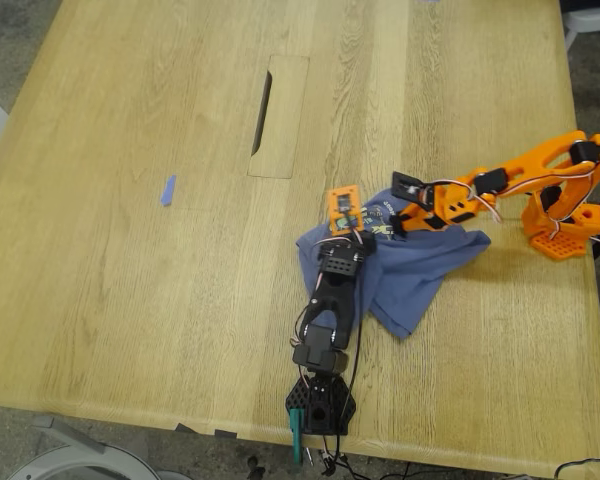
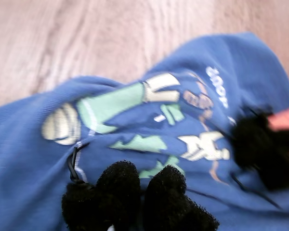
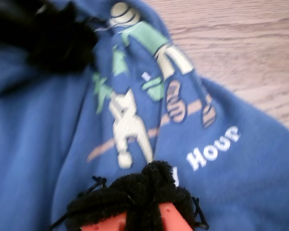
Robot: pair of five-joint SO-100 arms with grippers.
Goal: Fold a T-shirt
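The slate-blue T-shirt [image 1: 415, 265] lies crumpled on the wooden table [image 1: 130, 300], toward the exterior view's right. Its green-yellow cartoon print with white text [image 1: 378, 217] faces up and fills both wrist views [image 2: 135, 115] [image 3: 144, 96]. My first gripper [image 1: 352, 222] [image 2: 143, 192], on the black arm, has its black foam pads closed together on the cloth just beside the print. My second gripper [image 1: 398, 222] [image 3: 149, 192], on the orange arm, is shut on the cloth at the print's other side. Each gripper also shows in the other's wrist view, the second [image 2: 265, 149] and the first [image 3: 48, 33].
A small blue scrap [image 1: 168, 190] lies at the exterior view's left. A rectangular cable hatch with a dark slot [image 1: 277, 115] is set in the table's far middle. The black arm's base [image 1: 320, 405] stands at the near edge and the orange arm's base [image 1: 560, 225] at the right edge.
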